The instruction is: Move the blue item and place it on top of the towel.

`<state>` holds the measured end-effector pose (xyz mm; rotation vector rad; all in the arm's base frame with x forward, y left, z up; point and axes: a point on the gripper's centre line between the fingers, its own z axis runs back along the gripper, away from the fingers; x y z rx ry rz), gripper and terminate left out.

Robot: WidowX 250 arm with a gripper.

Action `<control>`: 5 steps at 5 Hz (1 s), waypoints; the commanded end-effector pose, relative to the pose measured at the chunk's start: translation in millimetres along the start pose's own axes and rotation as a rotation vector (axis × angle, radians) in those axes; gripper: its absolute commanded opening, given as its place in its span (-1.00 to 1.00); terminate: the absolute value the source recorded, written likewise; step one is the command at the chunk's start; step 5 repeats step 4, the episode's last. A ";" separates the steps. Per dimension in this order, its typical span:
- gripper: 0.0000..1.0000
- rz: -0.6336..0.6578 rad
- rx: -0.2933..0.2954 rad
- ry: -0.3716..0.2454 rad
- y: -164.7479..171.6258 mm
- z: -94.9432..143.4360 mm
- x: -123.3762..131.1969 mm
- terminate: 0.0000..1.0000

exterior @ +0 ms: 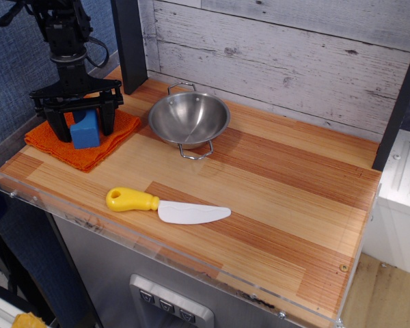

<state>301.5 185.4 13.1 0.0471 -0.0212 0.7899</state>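
The blue block (pixel 85 130) rests on the folded orange towel (pixel 89 152) at the left end of the wooden table. My black gripper (pixel 80 127) hangs straight down over it, open, with one finger on each side of the block and a gap between each finger and the block. The left finger (pixel 55 127) and the right one (pixel 107 120) reach down to the cloth. The arm hides the towel's back part.
A steel bowl (pixel 188 117) with wire handles stands right of the towel. A toy knife (pixel 165 207) with a yellow handle and white blade lies near the front edge. A dark post (pixel 128 42) rises just behind the gripper. A clear plastic lip (pixel 48 205) runs along the table's front.
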 end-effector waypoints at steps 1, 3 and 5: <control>1.00 -0.006 -0.047 -0.092 -2.0 47.0 -2.2 -1.00; 1.00 -0.034 -0.114 -0.166 -1.2 103.2 -15.7 -1.00; 1.00 -0.068 -0.136 -0.206 2.0 132.7 -40.9 1.00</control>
